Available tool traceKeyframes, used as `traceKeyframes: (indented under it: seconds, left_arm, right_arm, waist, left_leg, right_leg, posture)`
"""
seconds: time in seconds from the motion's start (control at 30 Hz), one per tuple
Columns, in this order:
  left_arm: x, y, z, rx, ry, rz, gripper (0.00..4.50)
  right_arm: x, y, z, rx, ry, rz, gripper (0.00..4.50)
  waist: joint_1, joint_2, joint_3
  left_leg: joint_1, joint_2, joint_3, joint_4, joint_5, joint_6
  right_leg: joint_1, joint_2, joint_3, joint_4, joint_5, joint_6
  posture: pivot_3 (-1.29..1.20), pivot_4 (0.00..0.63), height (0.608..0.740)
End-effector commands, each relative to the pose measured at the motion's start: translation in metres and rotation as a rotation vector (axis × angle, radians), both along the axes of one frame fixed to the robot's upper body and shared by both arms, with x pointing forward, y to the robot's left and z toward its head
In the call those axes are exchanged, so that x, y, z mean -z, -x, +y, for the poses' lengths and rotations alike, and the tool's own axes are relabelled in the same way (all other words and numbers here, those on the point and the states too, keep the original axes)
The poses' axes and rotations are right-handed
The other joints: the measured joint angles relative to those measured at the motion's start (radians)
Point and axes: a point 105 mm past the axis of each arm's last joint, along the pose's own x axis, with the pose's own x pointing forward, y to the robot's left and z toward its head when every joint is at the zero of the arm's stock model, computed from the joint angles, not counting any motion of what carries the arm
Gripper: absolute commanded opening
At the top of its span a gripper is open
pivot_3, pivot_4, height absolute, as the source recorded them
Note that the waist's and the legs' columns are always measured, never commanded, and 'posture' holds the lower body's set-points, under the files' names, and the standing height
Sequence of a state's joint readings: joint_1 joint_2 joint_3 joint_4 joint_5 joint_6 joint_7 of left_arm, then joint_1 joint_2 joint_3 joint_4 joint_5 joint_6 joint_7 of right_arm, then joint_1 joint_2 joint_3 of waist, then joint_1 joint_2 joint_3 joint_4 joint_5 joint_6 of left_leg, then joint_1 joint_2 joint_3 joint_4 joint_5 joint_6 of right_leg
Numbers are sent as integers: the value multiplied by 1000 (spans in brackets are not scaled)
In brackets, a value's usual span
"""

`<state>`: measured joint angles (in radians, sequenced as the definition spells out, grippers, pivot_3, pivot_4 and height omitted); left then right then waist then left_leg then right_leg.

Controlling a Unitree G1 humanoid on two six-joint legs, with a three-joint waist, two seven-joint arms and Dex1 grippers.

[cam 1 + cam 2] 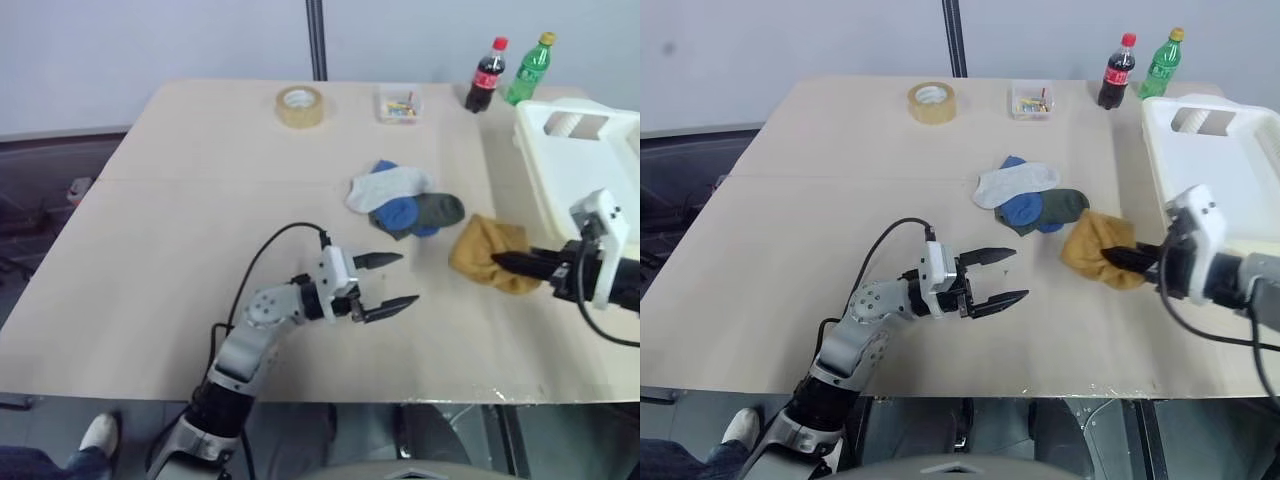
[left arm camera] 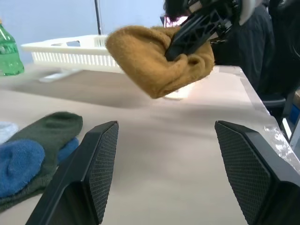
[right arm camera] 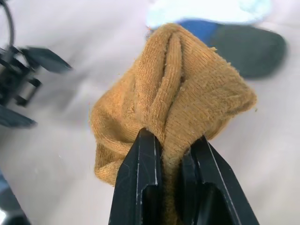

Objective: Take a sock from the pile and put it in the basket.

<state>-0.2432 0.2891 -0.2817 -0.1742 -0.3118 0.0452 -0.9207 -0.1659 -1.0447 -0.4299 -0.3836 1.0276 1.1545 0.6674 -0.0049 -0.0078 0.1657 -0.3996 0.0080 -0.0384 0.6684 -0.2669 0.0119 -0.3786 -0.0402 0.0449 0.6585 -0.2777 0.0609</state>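
The mustard sock [image 3: 173, 93] is pinched in the right gripper [image 3: 173, 154], whose two black fingers are closed down tight on a fold of the knit, so the rest of it bunches and droops beyond the fingertips. In the left wrist view it hangs clear of the table [image 1: 200, 200]. It looks soft, light and limp: it should not slip from a firm pinch, but it has no stiffness and will sag and swing as the arm moves. Taking a thick gathered fold, as here, seems a better hold than a single edge, which could stretch or pull free.

Just beyond the held sock, past the fingertips, lies the rest of the pile [image 1: 405, 203]: a pale sock, a blue one and a dark green one, overlapping on the table. The basket [image 1: 590, 170] stands close by the gripper's outer side, its rim near the wrist.

The left gripper [image 1: 385, 285] hovers well apart on the other side of the sock, its fingers spread wide and holding nothing, pointing towards the sock.
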Motion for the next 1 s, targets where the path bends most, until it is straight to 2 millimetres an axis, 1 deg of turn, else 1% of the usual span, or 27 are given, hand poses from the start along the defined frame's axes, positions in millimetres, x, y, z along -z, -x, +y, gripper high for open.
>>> traceKeyframes:
  seconds: [0.03,0.1,0.2,0.27,0.33,0.4,0.47,0.53,0.57,0.6,0.7,0.73,0.77,0.83,0.9,0.97,1.0]
  left_arm:
    - [-11,-2,0,-22,54,-42,3488]
    - [-14,-5,-1,-43,76,-42,3488]
    - [-19,-7,-3,-57,110,-60,3488]
    - [-22,-9,-4,-66,125,-70,3488]
    - [-24,-9,-5,-63,135,-79,3488]
    - [-25,-10,-7,-59,140,-83,3488]
    - [-25,-10,-8,-56,141,-84,3488]
    - [-25,-10,-9,-53,146,-85,3488]
    - [-25,-10,-10,-55,150,-86,3488]
    - [-26,-10,-9,-59,159,-89,3488]
    - [-26,-10,-10,-61,159,-93,3488]
    - [-26,-10,-9,-63,158,-93,3488]
    - [-26,-10,-9,-65,158,-92,3488]
    - [-25,-9,-9,-68,157,-92,3488]
    - [-25,-9,-8,-72,155,-92,3488]
    - [-25,-9,-8,-75,154,-92,3488]
    - [-25,-9,-8,-76,153,-92,3488]
  right_arm:
    - [-20,-9,-24,41,5,-51,5]
    - [-25,-13,-35,69,10,-56,5]
    - [-39,-20,-48,109,-30,-76,5]
    - [-47,-27,-61,164,-47,-92,5]
    - [-51,-34,-77,222,-74,-98,5]
    - [-54,-41,-94,295,-105,-102,5]
    - [-54,-48,-105,362,-126,-102,5]
    - [-51,-65,-122,506,-171,-100,5]
    - [-48,-72,-127,563,-191,-92,5]
    - [-45,-77,-128,590,-201,-83,5]
    - [-41,-86,-124,621,-223,-55,5]
    - [-38,-88,-125,644,-227,-47,961]
    - [-36,-90,-126,661,-232,-40,1332]
    - [-29,-92,-127,688,-236,-21,2231]
    - [-23,-93,-128,704,-221,-11,3337]
    - [-23,-93,-130,715,-201,-23,4222]
    - [-23,-93,-132,722,-181,-39,4222]
  waist:
    - [-1,0,0]
    - [-1,0,0]
    - [-6,0,0]
    - [-6,0,0]
    - [-6,0,0]
    - [-5,0,0]
    - [-4,1,0]
    - [-5,2,1]
    - [-8,2,1]
    - [-12,3,2]
    - [-9,4,2]
    - [-8,4,2]
    - [-6,4,2]
    - [-4,5,2]
    - [-3,5,2]
    - [-4,5,2]
    - [-5,5,2]
  left_leg:
    - [0,0,0,0,0,0]
    - [0,1,1,0,0,0]
    - [1,1,1,0,0,0]
    - [1,1,2,0,0,0]
    - [1,1,2,0,0,0]
    - [1,0,3,0,0,0]
    - [1,0,3,0,0,0]
    - [1,1,3,0,0,0]
    - [1,1,3,0,0,0]
    - [1,1,3,0,0,0]
    - [3,0,4,0,0,0]
    - [2,1,4,0,0,0]
    - [2,1,4,0,0,0]
    - [0,0,4,0,0,0]
    - [-1,0,4,0,0,0]
    - [-1,0,5,0,0,1]
    - [-1,0,5,0,0,1]
  right_leg:
    - [0,0,0,0,0,0]
    - [0,0,1,0,0,0]
    - [0,1,1,1,0,0]
    - [0,0,2,1,0,0]
    - [0,0,2,1,0,0]
    - [0,0,2,1,0,0]
    - [0,0,2,1,0,0]
    - [0,0,2,1,0,0]
    - [-1,0,3,1,0,0]
    - [-1,0,3,1,0,0]
    - [-1,1,5,2,0,0]
    - [-1,1,4,3,0,0]
    - [-1,1,4,2,0,0]
    - [-2,1,4,2,0,0]
    - [-3,1,5,1,0,0]
    - [-3,0,5,1,0,0]
    - [-3,0,5,1,0,0]
  posture:
    - [0,150,740]
    - [0,150,740]
    - [0,150,740]
    - [0,150,740]
    - [0,150,740]
    - [0,150,740]
    - [0,150,740]
    - [0,150,740]
    - [0,150,740]
    - [0,150,740]
    - [0,150,740]
    - [0,150,740]
    - [0,150,740]
    - [0,150,740]
    - [0,150,740]
    - [0,150,740]
    - [0,150,740]
